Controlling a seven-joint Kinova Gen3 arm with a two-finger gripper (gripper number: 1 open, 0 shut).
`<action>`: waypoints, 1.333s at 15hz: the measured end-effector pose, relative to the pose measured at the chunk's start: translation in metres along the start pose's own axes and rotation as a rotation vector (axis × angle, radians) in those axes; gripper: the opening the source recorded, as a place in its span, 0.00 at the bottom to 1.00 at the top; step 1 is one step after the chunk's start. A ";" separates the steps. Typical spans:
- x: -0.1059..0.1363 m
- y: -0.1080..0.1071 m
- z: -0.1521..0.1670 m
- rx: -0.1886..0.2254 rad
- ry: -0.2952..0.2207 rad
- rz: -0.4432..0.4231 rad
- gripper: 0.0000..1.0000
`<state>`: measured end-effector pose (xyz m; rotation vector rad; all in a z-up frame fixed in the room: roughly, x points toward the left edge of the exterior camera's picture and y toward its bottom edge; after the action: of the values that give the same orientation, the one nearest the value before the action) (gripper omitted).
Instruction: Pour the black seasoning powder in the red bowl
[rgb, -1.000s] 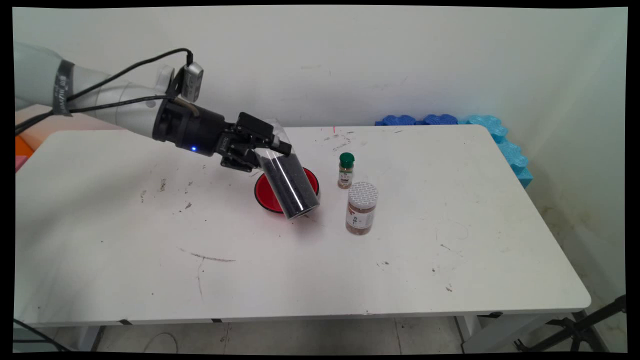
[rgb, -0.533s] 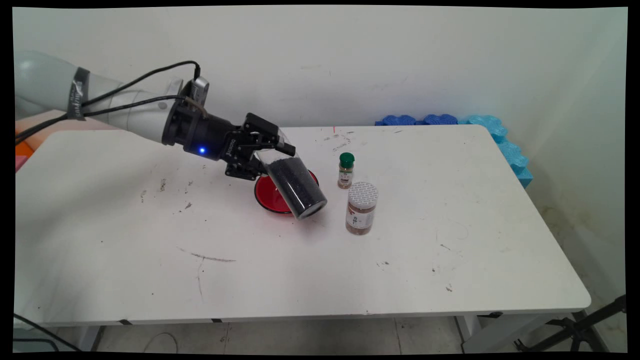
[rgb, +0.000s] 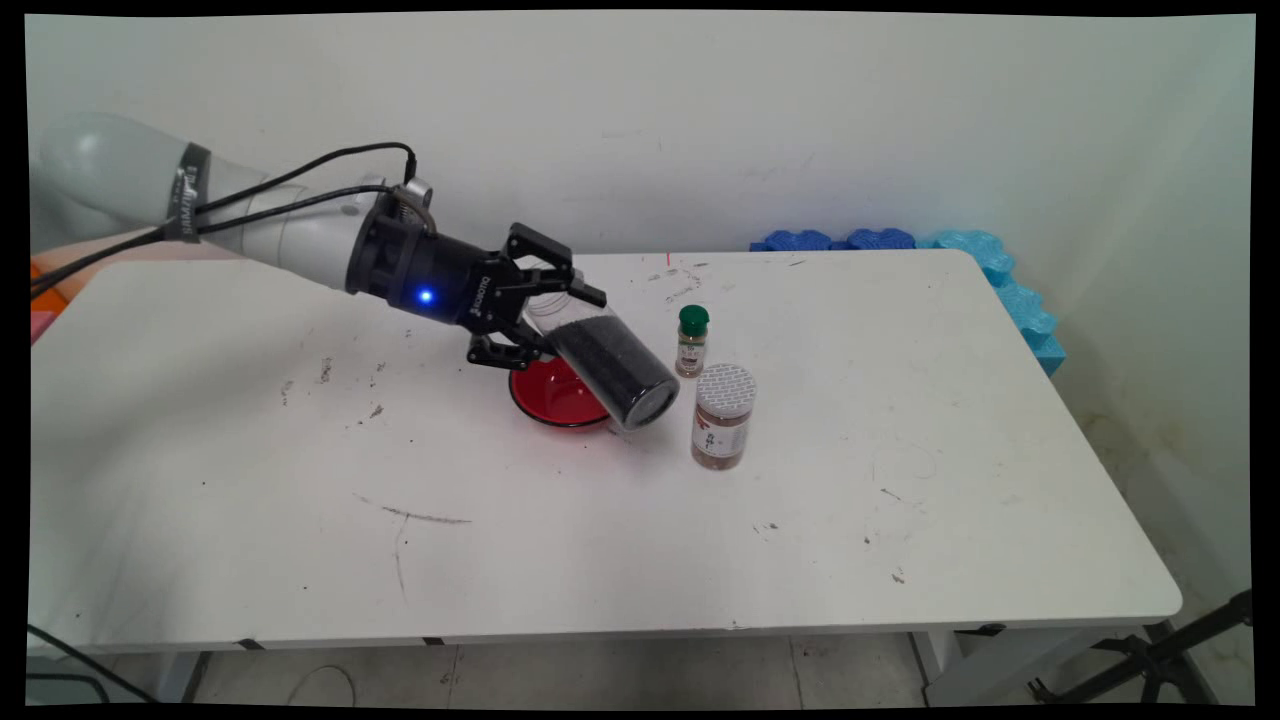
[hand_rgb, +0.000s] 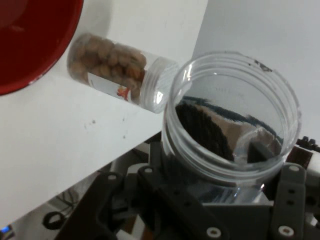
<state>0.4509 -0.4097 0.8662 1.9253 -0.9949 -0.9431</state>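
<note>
My gripper (rgb: 545, 312) is shut on a clear plastic jar (rgb: 607, 362) holding black grains. The jar is tilted steeply, its dark lower end hanging over the right rim of a red bowl (rgb: 553, 397) on the table. In the hand view the jar's open mouth (hand_rgb: 232, 120) faces the camera between the fingers of the gripper (hand_rgb: 220, 177), with black grains lying inside. Just right of the jar's low end stands a white-lidded jar of brown pieces (rgb: 722, 416), lying across the hand view as the nut jar (hand_rgb: 115, 72) beside the red bowl (hand_rgb: 30, 45).
A small spice bottle with a green cap (rgb: 691, 340) stands behind the white-lidded jar. Blue foam pieces (rgb: 960, 255) line the table's far right corner. The table's right edge (rgb: 1120, 480) drops to the floor, where a black stand leg shows.
The arm has moved to the right and the wrist has rolled. The jar has tipped further over, its low end swinging right toward the white-lidded jar.
</note>
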 end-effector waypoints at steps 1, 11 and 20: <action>0.001 0.000 0.001 -0.006 -0.002 -0.022 0.00; 0.013 0.001 0.009 -0.046 -0.009 -0.258 0.00; 0.019 0.000 0.009 -0.072 -0.010 -0.413 0.00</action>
<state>0.4511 -0.4289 0.8566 2.1072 -0.5655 -1.1999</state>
